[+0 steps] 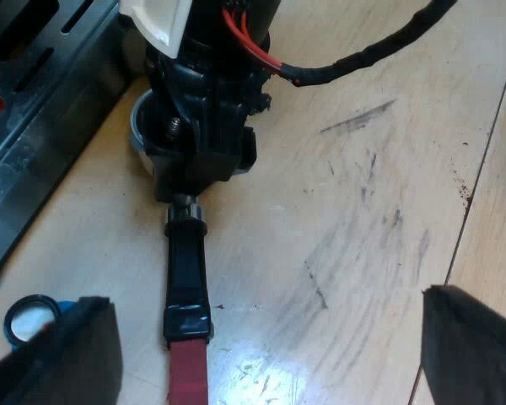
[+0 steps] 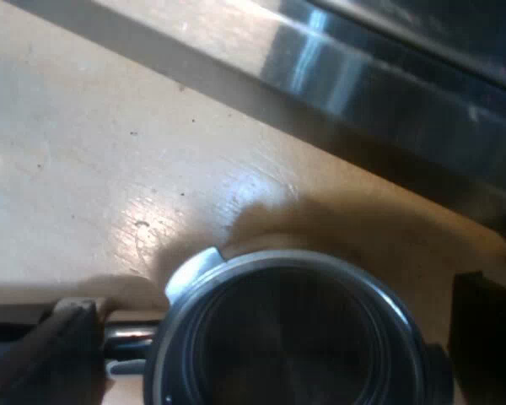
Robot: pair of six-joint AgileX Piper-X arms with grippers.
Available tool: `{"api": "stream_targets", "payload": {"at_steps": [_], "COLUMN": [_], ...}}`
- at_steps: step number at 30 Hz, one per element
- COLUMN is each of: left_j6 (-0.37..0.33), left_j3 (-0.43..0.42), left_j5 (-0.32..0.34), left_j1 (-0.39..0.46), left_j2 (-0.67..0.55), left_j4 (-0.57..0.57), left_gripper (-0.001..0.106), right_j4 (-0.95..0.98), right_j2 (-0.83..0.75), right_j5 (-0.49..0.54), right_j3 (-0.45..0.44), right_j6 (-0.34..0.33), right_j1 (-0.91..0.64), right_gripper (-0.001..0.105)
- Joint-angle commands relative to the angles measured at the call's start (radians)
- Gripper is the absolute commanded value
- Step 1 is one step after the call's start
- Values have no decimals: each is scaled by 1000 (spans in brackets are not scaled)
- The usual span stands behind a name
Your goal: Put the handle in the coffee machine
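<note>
Left wrist view: left gripper [image 1: 266,342] spread, holder [image 1: 187,270] (handle end) between its fingers [image 1: 63,354].

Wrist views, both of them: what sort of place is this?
Probably a coffee-making station on a pale wooden tabletop: a steel espresso machine's base and a round metal holder with a dark red-ended handle lying near it.

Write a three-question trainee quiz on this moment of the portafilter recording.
1. True or false: the portafilter is locked into the espresso machine.
2. What sits over the portafilter's basket? A) a mug B) the right gripper C) a person's hand
3. Fill in: the left gripper has its fingers ___.
Key: 1 false, it lies on the wooden table; 2 B; 3 open.
</note>
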Motion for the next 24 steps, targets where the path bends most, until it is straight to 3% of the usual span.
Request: {"api": "stream_targets", "payload": {"at_steps": [1, 12, 24], "left_j6": [-10, -10, 7], "left_j3": [-2, -2, -2], "left_j5": [-7, -7, -7], "left_j1": [-1, -1, -1], "left_j2": [-2, -2, -2], "left_j4": [-12, -12, -12], "left_gripper": [74, 74, 74], "right_j4": [1, 3, 105], "right_j2": [-1, -3, -65], "right_j5": [-13, -28, -54], "right_j3": [-6, -6, -6], "right_j6": [-28, -30, 59], "right_j1": [-2, -2, 0], "right_gripper": [70, 0, 0]}}
